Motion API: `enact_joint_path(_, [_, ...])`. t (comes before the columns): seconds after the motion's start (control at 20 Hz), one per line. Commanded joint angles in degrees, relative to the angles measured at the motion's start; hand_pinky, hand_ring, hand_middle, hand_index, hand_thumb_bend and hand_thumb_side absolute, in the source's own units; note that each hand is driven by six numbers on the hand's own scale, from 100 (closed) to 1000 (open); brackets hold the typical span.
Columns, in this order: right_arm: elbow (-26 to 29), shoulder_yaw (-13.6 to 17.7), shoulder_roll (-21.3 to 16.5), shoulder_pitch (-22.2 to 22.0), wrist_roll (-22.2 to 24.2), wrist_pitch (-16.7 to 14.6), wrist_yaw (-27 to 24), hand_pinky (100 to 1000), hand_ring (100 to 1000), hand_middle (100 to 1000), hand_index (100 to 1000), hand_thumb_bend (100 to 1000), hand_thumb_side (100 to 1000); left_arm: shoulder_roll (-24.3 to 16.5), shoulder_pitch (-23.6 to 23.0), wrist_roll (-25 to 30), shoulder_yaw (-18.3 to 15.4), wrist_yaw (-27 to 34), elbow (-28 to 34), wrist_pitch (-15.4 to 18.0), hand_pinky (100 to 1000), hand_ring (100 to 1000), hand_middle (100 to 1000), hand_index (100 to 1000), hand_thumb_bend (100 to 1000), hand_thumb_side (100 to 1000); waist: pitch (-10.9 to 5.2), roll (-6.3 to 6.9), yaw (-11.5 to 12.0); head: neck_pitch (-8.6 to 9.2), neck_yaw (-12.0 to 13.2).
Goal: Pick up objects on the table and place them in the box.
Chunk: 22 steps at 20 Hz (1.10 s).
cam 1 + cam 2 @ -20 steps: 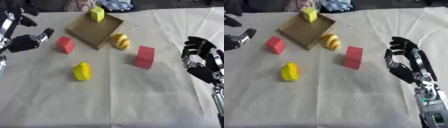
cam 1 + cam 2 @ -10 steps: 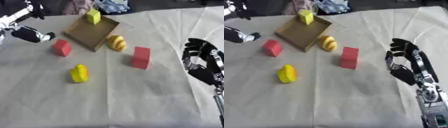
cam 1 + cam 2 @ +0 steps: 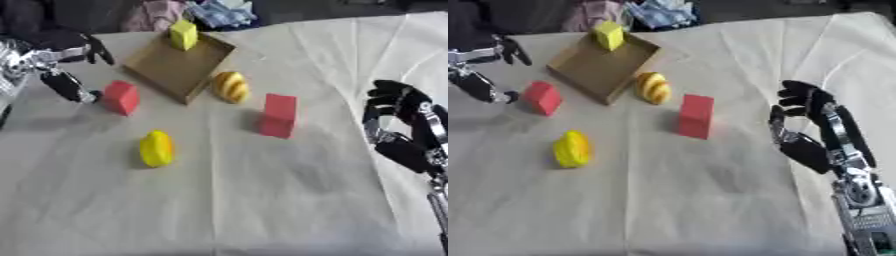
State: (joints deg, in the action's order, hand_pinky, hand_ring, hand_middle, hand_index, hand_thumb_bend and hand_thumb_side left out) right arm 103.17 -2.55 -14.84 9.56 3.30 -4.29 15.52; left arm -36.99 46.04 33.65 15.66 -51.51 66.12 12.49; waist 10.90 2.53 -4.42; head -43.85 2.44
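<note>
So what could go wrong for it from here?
The left hand is open right beside the small red block, so a slightly off reach might push the block away instead of catching it. The box is shallow and a yellow cube already sits at its far corner. The striped toy croissant by the box's edge could roll if bumped.

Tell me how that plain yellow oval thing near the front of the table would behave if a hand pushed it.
The yellow oval thing looks rounded and smooth, so it would probably roll or slide rather than tip. It lies alone on the cloth, so nothing nearby would stop it.
</note>
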Motion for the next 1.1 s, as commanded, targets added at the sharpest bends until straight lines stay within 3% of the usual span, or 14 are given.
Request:
enact_joint_path(0.05, [0.7,0.0,-0.9,0.3,0.2,-0.2,-0.1,693,736,709,834,100,270,0.2,1.5,-1.2,-0.6,-3.6,-1.7,1.6,810,793,802,835,407,117,-1.73,0.32,-0.1,-0.27,0.2])
enact_joint_path(0.7, [0.6,-0.3,-0.6,0.3,0.5,-0.2,-0.4,692,735,707,834,100,273,4.5,2.2,-7.8,-2.2,-9.6,-8.5,2.3,837,843,854,873,438,148,-1.41,-0.04,-0.8,-0.27,0.5])
enact_joint_path(0.9, [0.6,-0.3,-0.5,0.3,0.6,-0.2,-0.5,692,734,707,834,100,274,5.3,2.1,-8.4,-2.6,-9.5,-10.0,2.4,815,811,816,849,388,115,-1.28,-0.06,-1.0,-0.27,0.5])
enact_joint_path(1.1, [0.5,-0.3,-0.5,0.3,0.5,-0.2,-0.5,692,734,706,834,100,276,5.4,2.2,-12.2,-3.1,-8.9,-9.9,1.7,703,664,670,734,227,100,-1.18,-0.06,-1.2,-0.27,0.5])
